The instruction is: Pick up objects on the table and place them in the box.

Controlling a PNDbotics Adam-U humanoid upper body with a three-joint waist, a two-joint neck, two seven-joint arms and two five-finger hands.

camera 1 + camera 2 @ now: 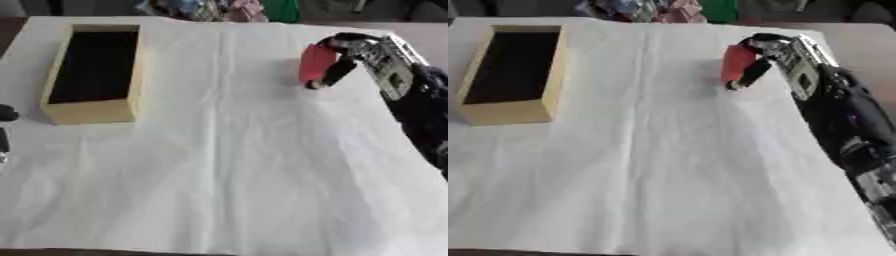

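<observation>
At 10 o'clock on the bench [262,190] I see the box [94,72], open top, dark inside, long axis running near to far. White cloth [245,150] between it and the right robot hand [367,52] is bare. Red object [316,64] sits at 1 o'clock, upright, long axis tilted slightly; right robot hand has its fingers and thumb curled round it. Left robot hand [5,114] shows only as a dark sliver at 9 o'clock; can't tell its fingers.
</observation>
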